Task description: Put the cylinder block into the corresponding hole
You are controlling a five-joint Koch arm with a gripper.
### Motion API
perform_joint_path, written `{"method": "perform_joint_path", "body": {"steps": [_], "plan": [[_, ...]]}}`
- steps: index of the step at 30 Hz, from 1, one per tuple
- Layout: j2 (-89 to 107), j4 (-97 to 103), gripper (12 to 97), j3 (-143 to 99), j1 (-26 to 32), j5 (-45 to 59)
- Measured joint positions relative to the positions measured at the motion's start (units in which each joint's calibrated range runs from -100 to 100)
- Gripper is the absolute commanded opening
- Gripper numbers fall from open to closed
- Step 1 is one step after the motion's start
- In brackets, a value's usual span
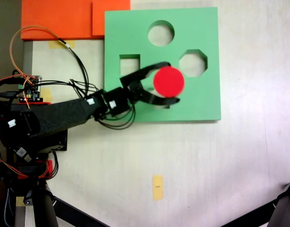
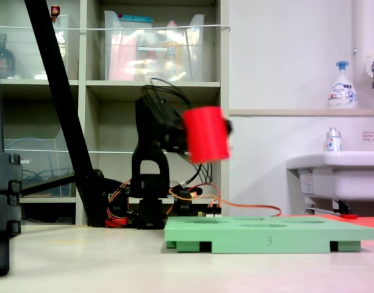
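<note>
We see a big green foam board (image 1: 201, 101) lying flat on the pale table (image 1: 182, 161). From above, it has four holes cut in it: a round hole (image 1: 161, 33) at the far side, an eight-sided hole (image 1: 192, 63) to the right, a square hole (image 1: 128, 63) to the left, and one mostly hidden under the block and gripper. In the low side view the board (image 2: 263, 235) sits flat on the table with the black arm (image 2: 151, 165) behind it.

From above, the arm (image 1: 64, 116) reaches in from the left. Its gripper (image 1: 169, 81) has two black jaws spread wide around the cylinder block (image 1: 169, 81), one jaw on the far side and one on the near side, and both press on it.

The block is red and short, with a flat round top. It looks a bit blurry. From above, it sits over the middle of the board, nearer than the round hole and just left of the eight-sided hole. In the side view the block (image 2: 205, 133) hangs high above the board, tilted a little, not touching it.
</note>
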State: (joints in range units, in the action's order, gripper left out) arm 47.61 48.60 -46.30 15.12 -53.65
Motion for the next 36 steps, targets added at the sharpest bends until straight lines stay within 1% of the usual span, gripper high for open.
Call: {"method": "perform_joint_path", "body": {"steps": [5,12,23,36], "plan": [[-9.4,0.0,36.0,3.2,5.0,0.2],[-18.3,-0.1,36.0,4.4,8.7,0.2],[-36.9,-0.1,36.0,17.7,10.7,0.2],[-43.1,0.0,36.0,21.4,10.8,0.2]]}}
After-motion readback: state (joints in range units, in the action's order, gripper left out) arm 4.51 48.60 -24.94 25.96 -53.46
